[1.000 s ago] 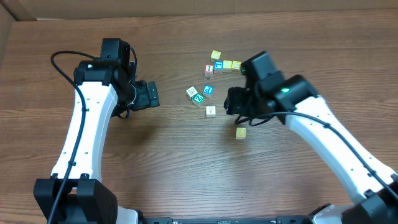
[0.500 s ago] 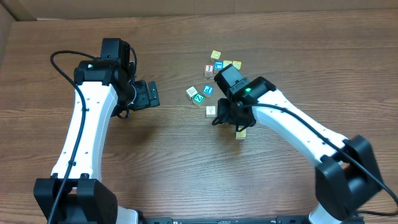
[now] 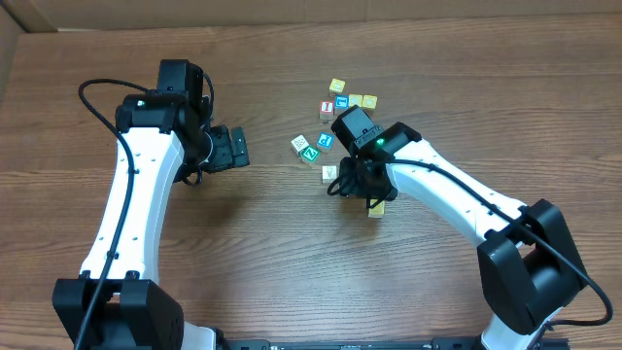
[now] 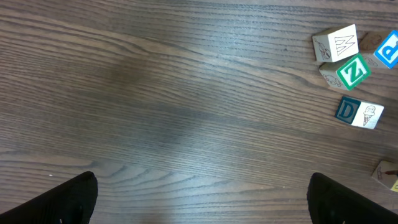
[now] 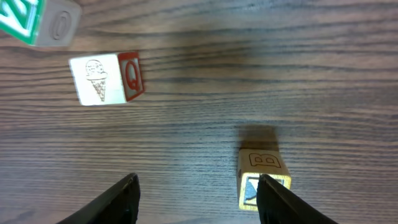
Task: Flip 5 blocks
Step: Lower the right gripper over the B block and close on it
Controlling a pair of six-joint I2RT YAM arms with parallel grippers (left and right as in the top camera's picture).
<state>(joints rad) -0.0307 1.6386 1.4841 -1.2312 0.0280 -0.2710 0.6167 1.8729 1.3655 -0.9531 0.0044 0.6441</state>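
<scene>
I read the right hand (image 5: 198, 190) released over the counter (image 5: 249, 81), a cream block (image 5: 261, 167) just beside one finger, and the left hand (image 4: 200, 190) released, empty.

We're looking at a wooden table (image 3: 292, 272). Toward the top of the overhead view, a red-letter cube (image 3: 327, 109) sits just beside a blue-letter cube (image 3: 341, 101), with yellow cubes (image 3: 336, 87) clustered around.

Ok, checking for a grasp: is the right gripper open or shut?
Open. The right gripper has its fingers partly apart; the B cube lies by one finger, unclamped.
</scene>
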